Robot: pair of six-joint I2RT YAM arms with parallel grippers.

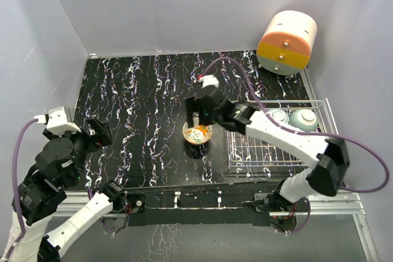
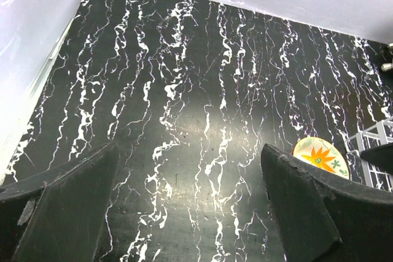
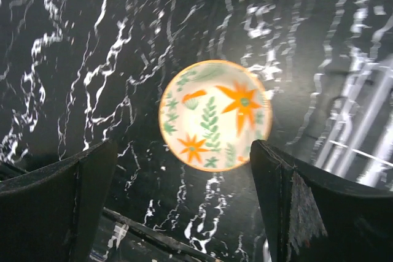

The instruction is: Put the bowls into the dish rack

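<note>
Altogether three: two pale bowls [image 1: 279, 116] [image 1: 304, 119] in the dish rack [image 1: 245, 151], one floral bowl [image 3: 214, 115] beneath the wide-open right gripper [image 3: 183, 157].

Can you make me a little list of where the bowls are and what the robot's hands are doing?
bowl on table: one flowered bowl, beside the dish rack
bowls in rack: two pale bowls, at the back
right end effector: open, above the flowered bowl, not holding it
left end effector: open, empty, over the left side of the table
also there: round drawer unit, back corner
</note>
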